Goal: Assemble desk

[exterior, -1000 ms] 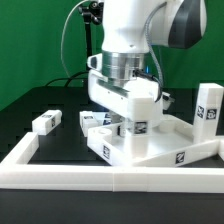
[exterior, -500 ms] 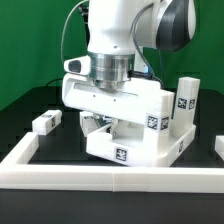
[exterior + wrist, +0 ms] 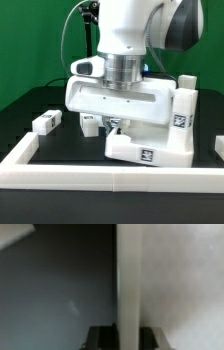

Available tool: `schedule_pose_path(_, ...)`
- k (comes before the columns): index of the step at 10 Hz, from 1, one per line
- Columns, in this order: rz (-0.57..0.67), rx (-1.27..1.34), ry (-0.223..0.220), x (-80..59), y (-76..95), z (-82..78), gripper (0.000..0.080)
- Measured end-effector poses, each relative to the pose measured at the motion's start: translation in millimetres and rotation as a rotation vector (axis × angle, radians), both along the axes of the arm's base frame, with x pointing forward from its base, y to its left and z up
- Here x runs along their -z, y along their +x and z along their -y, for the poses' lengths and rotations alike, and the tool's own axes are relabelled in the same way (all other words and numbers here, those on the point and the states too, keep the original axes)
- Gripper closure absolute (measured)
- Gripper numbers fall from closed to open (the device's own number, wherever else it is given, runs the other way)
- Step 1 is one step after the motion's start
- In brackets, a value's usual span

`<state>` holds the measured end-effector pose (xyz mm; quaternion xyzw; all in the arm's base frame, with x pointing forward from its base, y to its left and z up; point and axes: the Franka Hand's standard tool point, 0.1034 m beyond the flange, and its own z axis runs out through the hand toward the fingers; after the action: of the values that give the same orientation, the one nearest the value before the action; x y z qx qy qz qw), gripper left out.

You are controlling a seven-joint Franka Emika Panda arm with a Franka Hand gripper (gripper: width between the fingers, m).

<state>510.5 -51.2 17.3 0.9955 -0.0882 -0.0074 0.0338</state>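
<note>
My gripper (image 3: 117,125) is shut on the white desk tabletop (image 3: 130,100) and holds it roughly flat, low on the black table. Legs with black-and-white tags stand out from it at the exterior view's right (image 3: 183,108) and at its low front (image 3: 148,150). In the wrist view the panel's edge (image 3: 128,286) runs straight between my two dark fingers (image 3: 100,336); my gripper (image 3: 124,333) is clamped on it. A loose tagged leg (image 3: 45,122) lies on the table at the exterior view's left, and another (image 3: 88,121) sits behind the panel.
The long white rim (image 3: 100,176) frames the black surface along the front. Another white piece of the rim shows at the exterior view's right edge. Cables hang behind the arm against a green backdrop.
The tabletop has been turned around while lying low on the table. It has since shifted only a little with my gripper still on it.
</note>
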Motion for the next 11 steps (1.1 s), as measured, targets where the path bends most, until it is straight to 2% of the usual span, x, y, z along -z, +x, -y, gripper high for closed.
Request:
schedule_pose_path(6, -0.031, -0.293, -0.010, 1.5, -2.5, 6.7, 0.0737)
schedule_pose_path(9, -0.034, -0.435, -0.026, 2.6, 11.6, -12.5, 0.0736)
schedule_pose_path(11, -0.043, -0.590, -0.037, 1.7, 11.8, -9.6, 0.0736)
